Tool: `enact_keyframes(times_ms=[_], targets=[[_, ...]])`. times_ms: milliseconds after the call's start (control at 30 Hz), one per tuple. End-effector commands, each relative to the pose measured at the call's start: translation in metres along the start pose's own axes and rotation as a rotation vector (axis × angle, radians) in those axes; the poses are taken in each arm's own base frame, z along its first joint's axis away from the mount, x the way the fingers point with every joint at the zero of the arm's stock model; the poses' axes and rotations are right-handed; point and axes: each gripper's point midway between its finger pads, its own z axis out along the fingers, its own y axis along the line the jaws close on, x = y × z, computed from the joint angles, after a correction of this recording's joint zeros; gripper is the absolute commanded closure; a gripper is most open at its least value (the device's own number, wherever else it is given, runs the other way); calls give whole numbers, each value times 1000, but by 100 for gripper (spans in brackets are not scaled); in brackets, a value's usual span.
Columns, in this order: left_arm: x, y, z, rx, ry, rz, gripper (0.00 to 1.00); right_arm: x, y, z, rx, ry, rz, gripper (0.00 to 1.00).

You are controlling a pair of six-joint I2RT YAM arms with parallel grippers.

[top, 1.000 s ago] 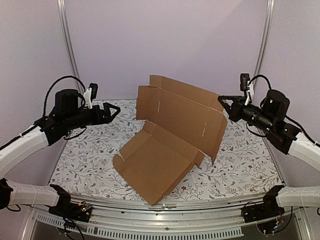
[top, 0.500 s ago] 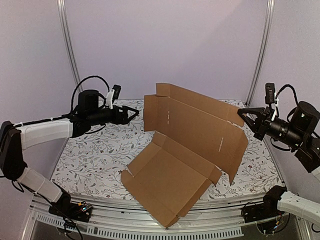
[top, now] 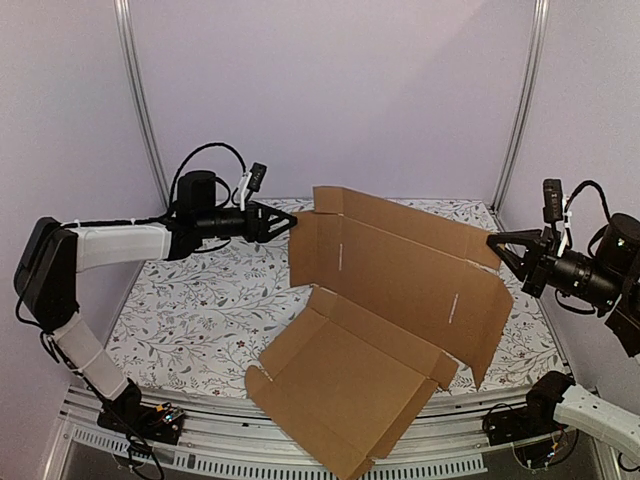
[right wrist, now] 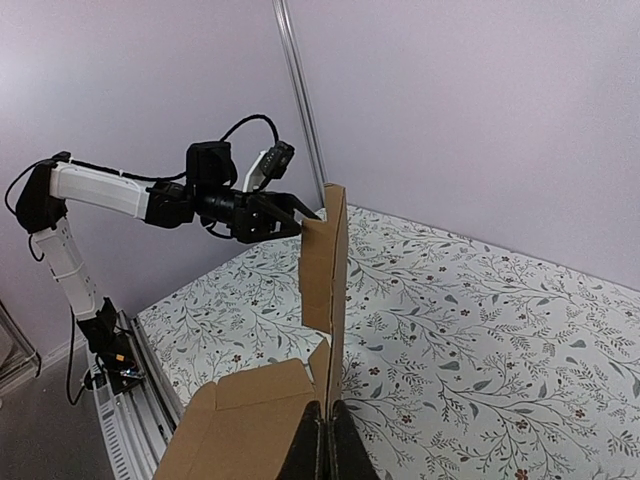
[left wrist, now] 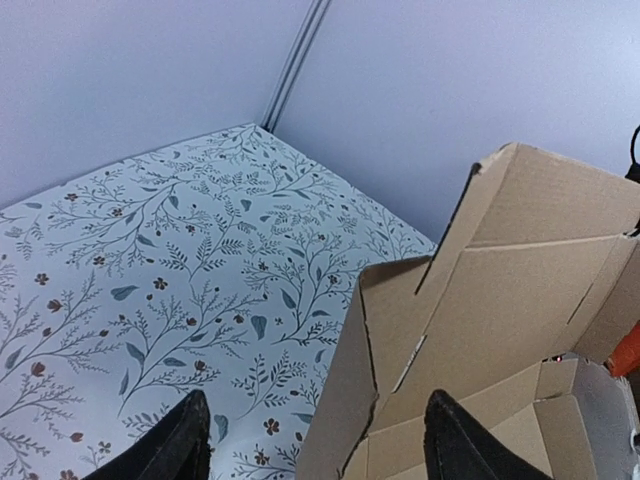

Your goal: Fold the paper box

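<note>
Two arms reach for one paper box, which lies half opened on a flowered tablecloth. The box's base panel is flat, and its near corner juts over the metal rail in front of the box. Its long back panel stands upright behind the base, and a side flap at its right end is bent toward the near edge. Behind the box are pale lilac walls, with a slim metal post to its left and another to its right.

The upright panel stands directly between the two grippers. The left arm stretches out almost level from the left of the box. The left gripper is at the panel's left end, and its fingers are spread with the cardboard edge between them. The right arm comes in from the right of the box with its wrist roughly level. The right gripper is pressed together on the panel's upper right corner, pinching the cardboard edge-on.
</note>
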Motion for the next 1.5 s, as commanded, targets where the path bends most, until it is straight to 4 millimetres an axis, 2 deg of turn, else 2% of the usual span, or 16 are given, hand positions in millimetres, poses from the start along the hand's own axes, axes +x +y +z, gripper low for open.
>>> enact_keyframes(times_ms=[0,200,367,500,633,733,833,967,1100,1200,1267,1467], targets=[[8,-7,5,84,34,17,31,-8,9,-7,-29,-11,-15,100],[27,-13,13,108,76,18,47,-8,9,-6,-30,-7,-13,100],[39,-12,22,88,121,32,54,-11,12,-4,-48,-12,-1,100],[42,-13,28,75,137,47,72,-12,14,-5,-58,-16,8,100],[44,-17,32,73,150,68,84,-10,13,-5,-52,-10,14,100],[43,-20,32,69,153,87,100,-7,10,-5,-36,0,18,100],[41,-24,30,64,148,103,100,-2,5,-4,-9,17,21,99],[44,-32,25,45,155,150,100,2,-2,-6,34,40,3,86],[44,-35,19,1,155,196,100,-4,-13,-12,117,59,-47,57],[47,-34,15,-36,156,214,100,-13,-18,-16,162,73,-98,43],[50,-35,13,-57,158,230,100,-20,-17,-15,166,83,-128,41],[64,-40,8,-100,174,296,100,-27,-20,10,143,182,-201,39]])
